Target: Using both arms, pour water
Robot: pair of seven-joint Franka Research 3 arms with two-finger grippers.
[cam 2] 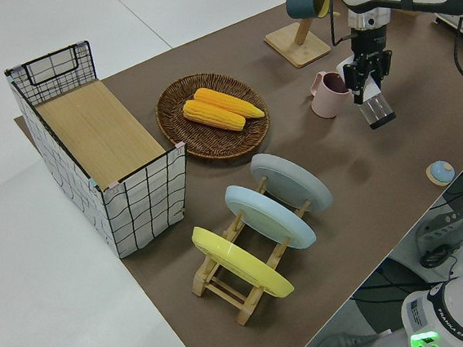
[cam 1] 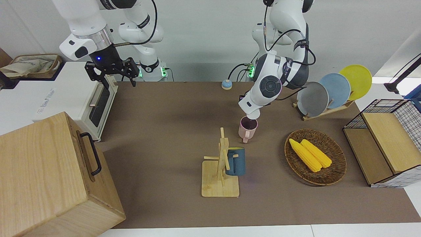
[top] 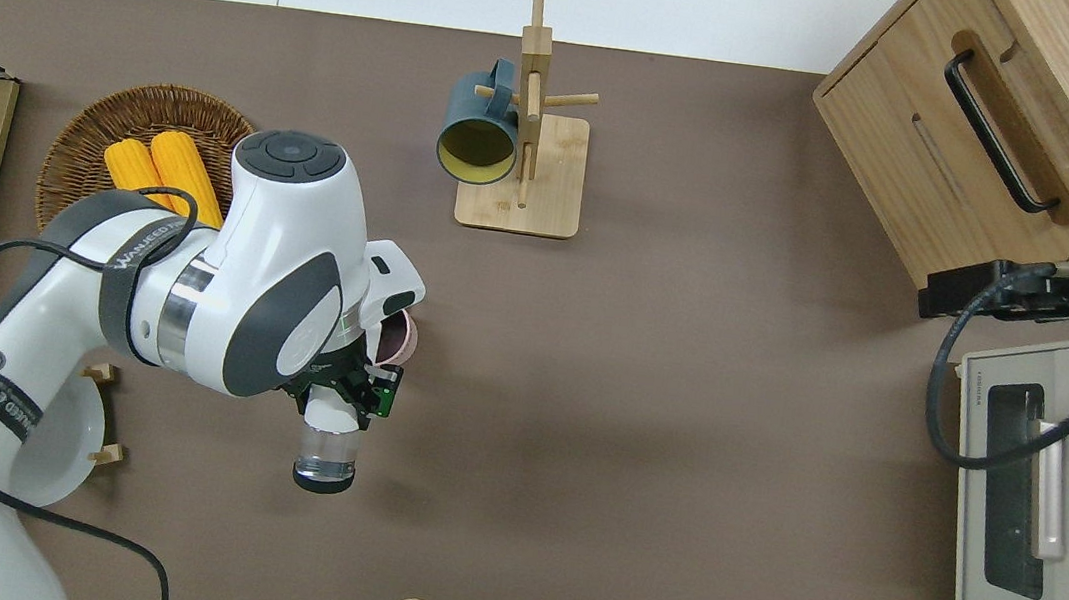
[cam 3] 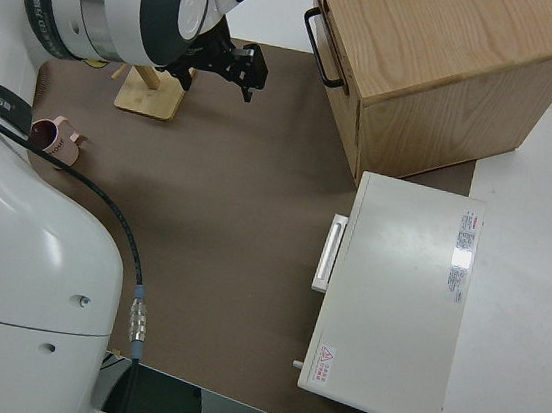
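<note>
My left gripper [top: 344,397] is shut on a white container with a clear end [top: 326,452] and holds it tipped steeply, white end by the rim of a pink mug [cam 1: 247,129] that stands mid-table. The container [cam 2: 376,108] also shows in the left side view, its clear end pointing away from the mug [cam 2: 331,95]. The gripper is over the mug's edge [top: 399,337]. I see no stream of water; any water in the container is too clear to make out. My right arm is parked, its gripper [cam 1: 111,70] open and empty.
A wooden mug tree [cam 1: 220,164] with a dark blue mug [cam 1: 236,161] stands farther from the robots than the pink mug. A wicker basket [cam 1: 335,171] holds two corn cobs. Around them are a plate rack [cam 1: 329,90], a wire crate [cam 1: 404,138], a toaster oven [cam 1: 65,98], a wooden box [cam 1: 49,177] and a small blue bell [cam 1: 226,84].
</note>
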